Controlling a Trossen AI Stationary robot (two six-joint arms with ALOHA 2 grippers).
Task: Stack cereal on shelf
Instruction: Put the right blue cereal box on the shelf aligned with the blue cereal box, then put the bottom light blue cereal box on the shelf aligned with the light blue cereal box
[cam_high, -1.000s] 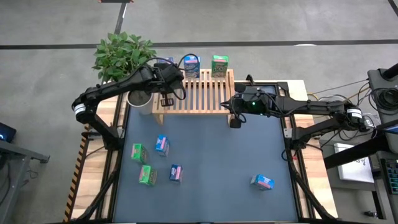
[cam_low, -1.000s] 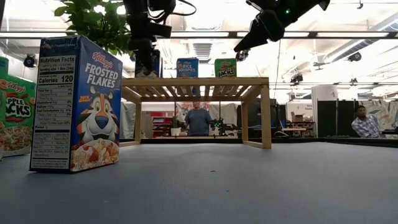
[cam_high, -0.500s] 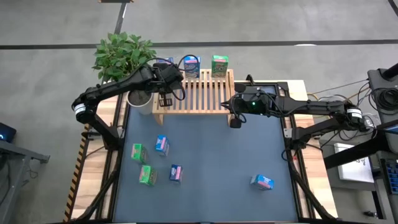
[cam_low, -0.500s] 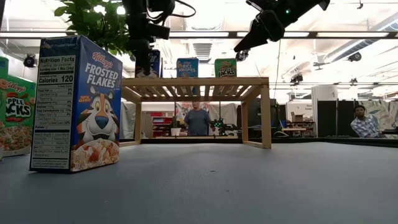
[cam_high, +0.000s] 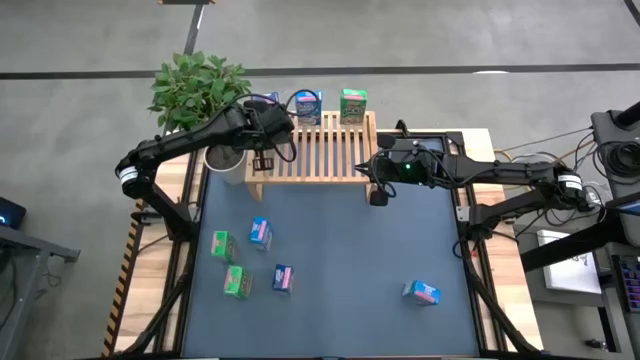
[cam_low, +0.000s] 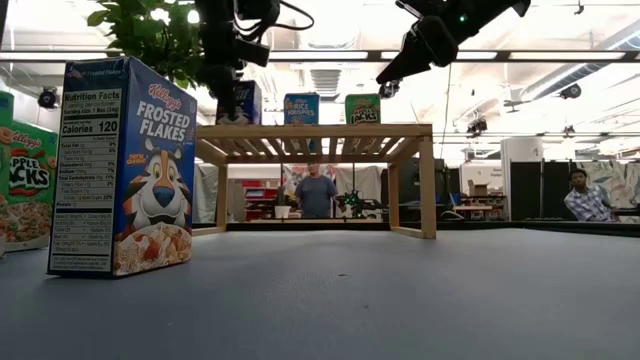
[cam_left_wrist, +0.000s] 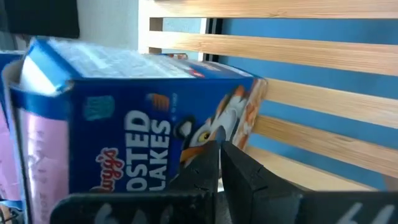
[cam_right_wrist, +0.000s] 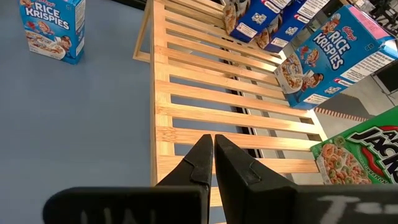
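My left pincer (cam_high: 266, 160) is pressed shut with nothing in it, over the shelf's (cam_high: 330, 150) left end, close beside a Frosted Flakes box (cam_left_wrist: 130, 137) standing at the shelf's far left corner. My right pincer (cam_high: 377, 196) is shut and empty too, at the shelf's near right corner. A Rice Krispies box (cam_high: 307, 104) and a green box (cam_high: 352, 104) stand along the shelf's far edge. Five more cereal boxes (cam_high: 259, 232) lie on the counter (cam_high: 340, 260), toward its near edge.

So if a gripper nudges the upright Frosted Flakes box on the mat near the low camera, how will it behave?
The Frosted Flakes box stands tall on a narrow base, so a high push would probably tip it. It is thin printed cardboard, likely light, and its walls may dent under a hard squeeze. A low push would probably slide it across the mat.
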